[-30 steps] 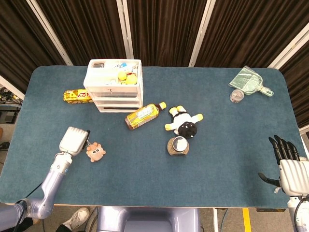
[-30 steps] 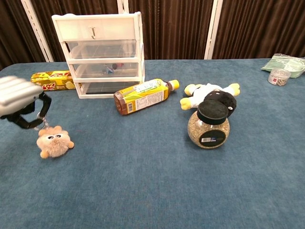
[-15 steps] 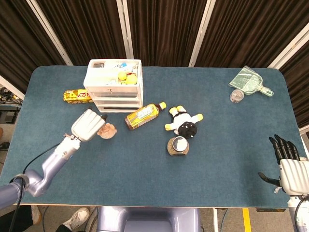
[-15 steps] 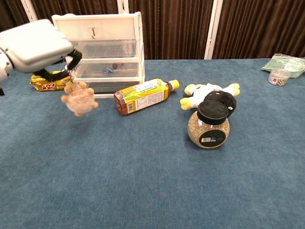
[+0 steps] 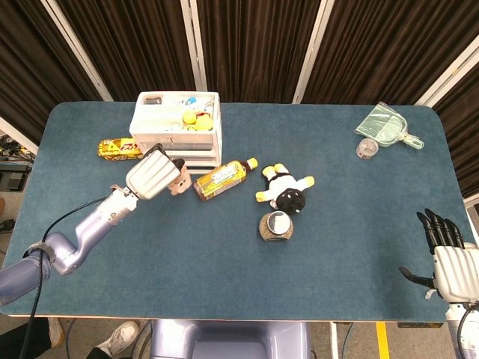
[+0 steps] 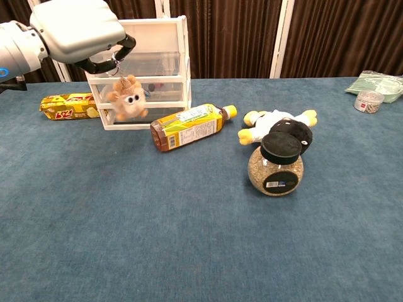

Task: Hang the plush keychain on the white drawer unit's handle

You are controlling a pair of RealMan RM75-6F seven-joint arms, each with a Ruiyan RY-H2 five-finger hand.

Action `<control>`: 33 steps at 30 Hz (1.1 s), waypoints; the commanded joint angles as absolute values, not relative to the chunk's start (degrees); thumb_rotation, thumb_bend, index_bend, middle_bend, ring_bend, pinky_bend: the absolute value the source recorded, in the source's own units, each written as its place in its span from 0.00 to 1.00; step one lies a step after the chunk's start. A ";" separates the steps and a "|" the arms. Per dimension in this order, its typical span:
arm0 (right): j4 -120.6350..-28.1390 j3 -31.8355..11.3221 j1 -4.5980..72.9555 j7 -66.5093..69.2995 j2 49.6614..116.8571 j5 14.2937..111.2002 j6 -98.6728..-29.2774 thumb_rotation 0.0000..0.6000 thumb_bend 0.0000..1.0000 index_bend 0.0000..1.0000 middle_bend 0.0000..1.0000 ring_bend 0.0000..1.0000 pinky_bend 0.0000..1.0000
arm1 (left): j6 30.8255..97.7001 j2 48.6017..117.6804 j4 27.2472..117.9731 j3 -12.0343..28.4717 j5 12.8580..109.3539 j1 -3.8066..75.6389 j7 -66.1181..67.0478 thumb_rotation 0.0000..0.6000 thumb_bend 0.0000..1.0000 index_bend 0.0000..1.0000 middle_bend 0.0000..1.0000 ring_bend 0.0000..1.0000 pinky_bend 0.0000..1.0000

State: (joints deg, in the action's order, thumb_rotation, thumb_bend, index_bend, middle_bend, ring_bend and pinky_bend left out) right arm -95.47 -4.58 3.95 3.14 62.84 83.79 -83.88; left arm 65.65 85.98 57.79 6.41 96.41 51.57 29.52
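Observation:
A small tan plush keychain (image 6: 127,99) (image 5: 178,180) dangles by its ring from my left hand (image 6: 80,31) (image 5: 153,174), which holds it in the air just in front of the white drawer unit (image 6: 164,63) (image 5: 175,129). The hand covers the top drawer's front, so its handle is hidden in the chest view. My right hand (image 5: 445,250) hovers over the table's near right corner, fingers spread, holding nothing.
A tea bottle (image 6: 189,125) lies just right of the drawer unit, a yellow snack pack (image 6: 66,106) to its left. A black-and-white plush (image 6: 280,126) and a black-lidded jar (image 6: 275,163) sit mid-table. A green dustpan (image 5: 389,126) and small tub (image 5: 367,148) are far right.
My left hand has lifted the keychain off the table and carried it up and away to the drawer unit's front. The right hand has not moved.

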 commanded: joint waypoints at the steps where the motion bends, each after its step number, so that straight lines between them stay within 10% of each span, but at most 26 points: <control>1: -95.51 -4.60 3.97 3.29 62.79 83.67 -83.76 1.00 0.02 0.00 0.00 0.00 0.00 | 65.14 87.20 55.97 6.67 95.97 52.19 28.78 1.00 0.41 0.62 1.00 0.87 0.75; 33: -95.97 -4.55 3.89 4.02 62.39 83.61 -83.65 1.00 0.02 0.00 0.00 0.00 0.00 | 65.65 92.20 40.68 4.99 96.55 55.91 24.08 1.00 0.41 0.62 1.00 0.87 0.75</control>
State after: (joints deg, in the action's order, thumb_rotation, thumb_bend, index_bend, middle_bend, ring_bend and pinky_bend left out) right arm -95.96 -4.55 3.89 4.02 62.39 83.61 -83.65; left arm 65.77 92.08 40.94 5.06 96.69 55.87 24.29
